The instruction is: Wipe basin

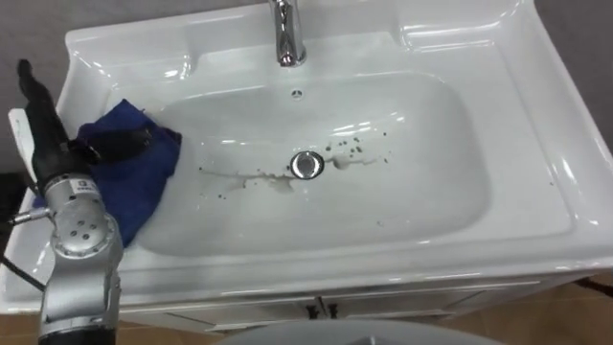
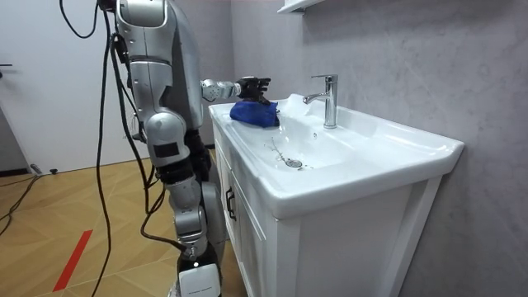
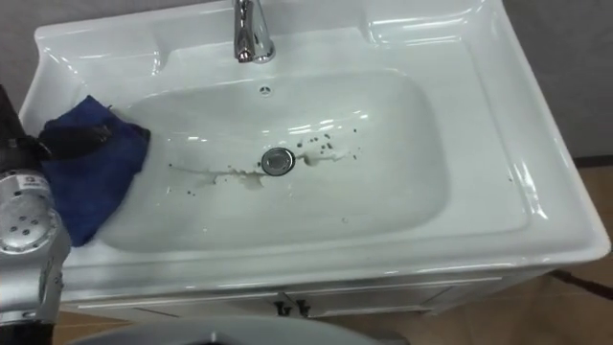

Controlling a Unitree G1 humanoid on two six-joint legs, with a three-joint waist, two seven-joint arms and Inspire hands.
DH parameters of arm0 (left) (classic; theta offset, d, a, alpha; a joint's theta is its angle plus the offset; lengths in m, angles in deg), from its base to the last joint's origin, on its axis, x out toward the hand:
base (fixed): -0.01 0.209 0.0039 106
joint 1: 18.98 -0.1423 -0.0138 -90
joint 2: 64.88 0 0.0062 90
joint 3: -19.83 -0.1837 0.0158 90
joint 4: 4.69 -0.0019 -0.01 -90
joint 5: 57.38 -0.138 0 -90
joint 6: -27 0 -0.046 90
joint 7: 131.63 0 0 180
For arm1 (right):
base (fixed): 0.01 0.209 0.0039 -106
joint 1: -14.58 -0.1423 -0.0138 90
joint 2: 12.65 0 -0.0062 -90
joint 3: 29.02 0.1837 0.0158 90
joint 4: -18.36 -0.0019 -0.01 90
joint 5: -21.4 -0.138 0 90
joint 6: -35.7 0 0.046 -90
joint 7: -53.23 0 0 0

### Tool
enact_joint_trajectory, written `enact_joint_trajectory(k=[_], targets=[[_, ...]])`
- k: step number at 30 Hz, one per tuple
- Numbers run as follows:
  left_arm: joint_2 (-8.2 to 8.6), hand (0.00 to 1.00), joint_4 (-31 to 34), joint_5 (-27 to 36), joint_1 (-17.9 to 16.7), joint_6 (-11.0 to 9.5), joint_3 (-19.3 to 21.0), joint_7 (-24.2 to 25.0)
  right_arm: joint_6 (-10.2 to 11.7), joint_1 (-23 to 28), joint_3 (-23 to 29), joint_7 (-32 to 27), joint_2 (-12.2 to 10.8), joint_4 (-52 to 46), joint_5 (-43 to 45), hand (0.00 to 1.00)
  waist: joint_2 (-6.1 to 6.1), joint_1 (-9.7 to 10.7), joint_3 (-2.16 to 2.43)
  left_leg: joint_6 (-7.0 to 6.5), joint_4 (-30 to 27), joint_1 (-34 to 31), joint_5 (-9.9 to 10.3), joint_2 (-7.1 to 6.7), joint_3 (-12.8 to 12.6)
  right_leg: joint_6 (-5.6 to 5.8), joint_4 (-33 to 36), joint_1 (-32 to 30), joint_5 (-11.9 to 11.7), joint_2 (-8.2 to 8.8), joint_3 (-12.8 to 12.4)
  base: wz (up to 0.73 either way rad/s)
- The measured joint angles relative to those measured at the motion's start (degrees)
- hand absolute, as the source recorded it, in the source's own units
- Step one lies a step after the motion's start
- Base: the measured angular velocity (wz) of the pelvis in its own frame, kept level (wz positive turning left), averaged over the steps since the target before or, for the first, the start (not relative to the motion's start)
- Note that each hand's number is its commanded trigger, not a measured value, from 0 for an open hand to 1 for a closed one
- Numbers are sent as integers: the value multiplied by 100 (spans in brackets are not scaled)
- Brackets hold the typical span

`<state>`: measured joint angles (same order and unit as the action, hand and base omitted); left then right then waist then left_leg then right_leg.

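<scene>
Here, in the left eye view, the left hand [image 1: 107, 146] is moving over the bunched blue cloth [image 1: 144, 182] on the basin [image 1: 431, 192] wall left of the drain [image 1: 306, 164], fingers open. Dark specks [image 1: 350, 146] are lying just beside the drain. In the room view, the robot is standing before the basin.

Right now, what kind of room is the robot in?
Probably a bathroom or washroom: there's a white basin with a chrome tap, a cupboard underneath, and a blue cloth for wiping.
</scene>
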<state>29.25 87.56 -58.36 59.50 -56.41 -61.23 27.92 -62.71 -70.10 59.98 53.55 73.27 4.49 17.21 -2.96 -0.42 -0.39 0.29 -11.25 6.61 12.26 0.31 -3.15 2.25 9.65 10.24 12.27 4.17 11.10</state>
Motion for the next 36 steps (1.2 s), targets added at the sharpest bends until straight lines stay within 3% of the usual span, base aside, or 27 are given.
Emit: enact_joint_trajectory(k=[7,16,21,28,36], targets=[[138,0,-129,30,-34,0,-470,218,95,32,-22,-22,5,-93,-47,0,39,97,-8,2,-5,70,2,7,8,-1,8,70,-1,-4,0,0],[189,0,-211,29,-121,0,-476,489,110,32,-17,-17,-1,-110,-83,0,64,162,20,1,-12,91,1,4,0,-2,-1,73,-1,-6,-11,0],[223,0,-685,-57,-139,-103,-474,488,145,37,9,-89,-13,-102,-104,0,42,163,34,1,-9,99,1,9,0,-3,-2,73,-2,-9,-8,0],[254,0,-942,-1070,-145,-213,-479,488,145,39,13,-96,-16,-104,-116,0,21,166,47,7,45,100,2,24,-7,-14,-1,69,-8,-25,-20,0],[299,0,-1100,-2742,-242,-62,-496,463,133,48,-2,-79,21,-103,-62,0,-36,158,87,9,56,89,0,39,-112,-17,7,13,-10,-36,-120,-6]])
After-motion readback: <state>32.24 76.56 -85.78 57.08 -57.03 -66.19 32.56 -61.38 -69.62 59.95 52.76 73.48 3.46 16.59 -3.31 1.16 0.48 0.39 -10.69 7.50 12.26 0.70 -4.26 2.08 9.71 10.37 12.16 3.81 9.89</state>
